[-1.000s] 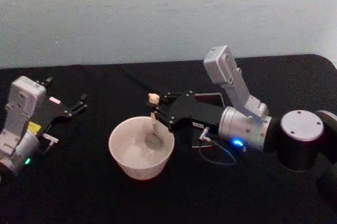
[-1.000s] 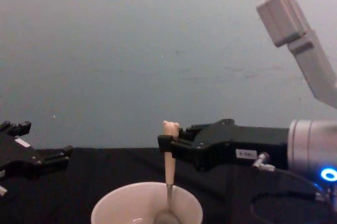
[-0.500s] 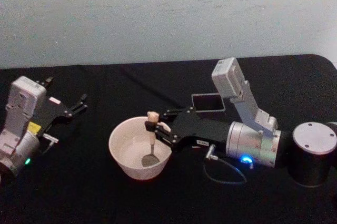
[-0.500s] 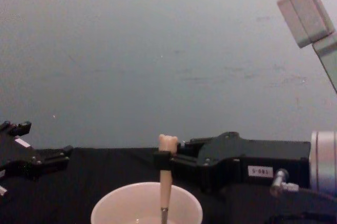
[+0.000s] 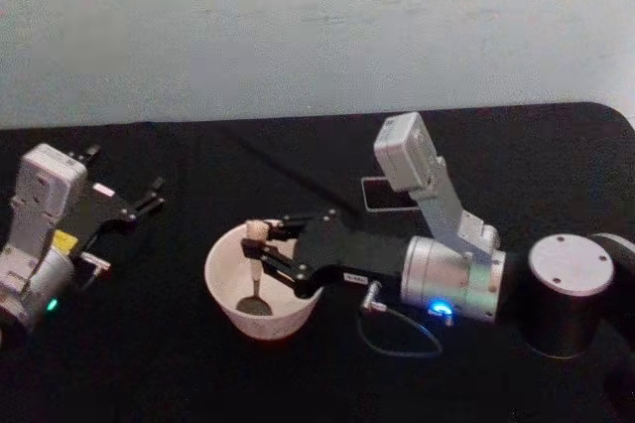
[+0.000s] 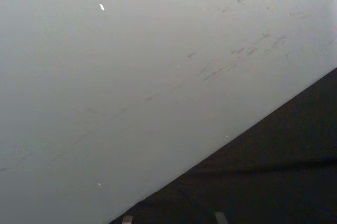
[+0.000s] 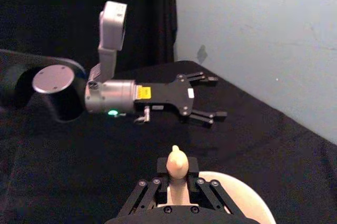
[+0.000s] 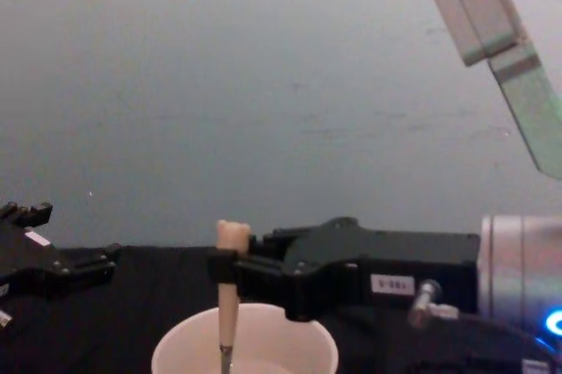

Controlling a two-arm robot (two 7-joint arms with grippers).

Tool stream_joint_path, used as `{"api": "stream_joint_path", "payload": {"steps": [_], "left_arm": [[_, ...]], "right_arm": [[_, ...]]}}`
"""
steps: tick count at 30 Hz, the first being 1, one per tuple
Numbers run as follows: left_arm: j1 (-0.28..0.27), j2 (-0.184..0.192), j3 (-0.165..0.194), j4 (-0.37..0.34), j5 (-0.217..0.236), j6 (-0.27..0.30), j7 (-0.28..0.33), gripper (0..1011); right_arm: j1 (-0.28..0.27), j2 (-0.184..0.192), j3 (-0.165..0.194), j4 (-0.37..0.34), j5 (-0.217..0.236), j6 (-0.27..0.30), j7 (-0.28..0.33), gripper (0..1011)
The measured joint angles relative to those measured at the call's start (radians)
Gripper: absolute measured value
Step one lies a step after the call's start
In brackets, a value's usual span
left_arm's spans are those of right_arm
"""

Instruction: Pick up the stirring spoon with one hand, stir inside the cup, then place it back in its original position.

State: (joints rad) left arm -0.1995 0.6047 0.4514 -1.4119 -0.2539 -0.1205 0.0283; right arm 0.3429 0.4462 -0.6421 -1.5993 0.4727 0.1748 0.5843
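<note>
The stirring spoon (image 5: 255, 262) stands nearly upright in the cream-white cup (image 5: 266, 324), its metal bowl low on the cup's left side. My right gripper (image 5: 260, 248) reaches in from the right and is shut on the beige handle just under the bear head (image 8: 232, 233). The right wrist view has the bear head (image 7: 176, 162) poking up between the fingers, with the cup's rim (image 7: 247, 199) below. The dark grey holder (image 5: 373, 195) sits to the right of the cup, further back, partly hidden by the right wrist. My left gripper (image 5: 151, 197) rests open at the far left.
Black cloth covers the table (image 5: 149, 363), with a pale wall behind. A thin cable (image 5: 397, 339) loops off the right wrist onto the cloth beside the cup. The right arm's large joint (image 5: 566, 284) sits at the right.
My right gripper has carried the spoon from the cup's right side across to its left side, the bowl staying inside the cup. The left arm has not moved.
</note>
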Motion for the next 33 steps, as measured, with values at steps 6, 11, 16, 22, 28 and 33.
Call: {"api": "stream_joint_path", "payload": {"steps": [6,11,16,22,28,33], "left_arm": [[0.000,0.000,0.000,0.000,0.000,0.000,0.000,1001],[0.000,0.000,0.000,0.000,0.000,0.000,0.000,1001],[0.000,0.000,0.000,0.000,0.000,0.000,0.000,1001],[0.000,0.000,0.000,0.000,0.000,0.000,0.000,1001],[0.000,0.000,0.000,0.000,0.000,0.000,0.000,1001],[0.000,0.000,0.000,0.000,0.000,0.000,0.000,1002]], "right_arm": [[0.017,-0.025,0.005,0.025,-0.003,-0.001,-0.040,210],[0.026,-0.035,0.020,0.039,-0.004,0.000,-0.062,210],[0.029,-0.038,0.039,0.040,0.002,0.011,-0.081,210],[0.026,-0.034,0.051,0.028,0.009,0.023,-0.092,210],[0.024,-0.030,0.057,0.021,0.013,0.029,-0.097,210],[0.027,-0.023,0.063,0.010,0.014,0.049,-0.108,210]]}}
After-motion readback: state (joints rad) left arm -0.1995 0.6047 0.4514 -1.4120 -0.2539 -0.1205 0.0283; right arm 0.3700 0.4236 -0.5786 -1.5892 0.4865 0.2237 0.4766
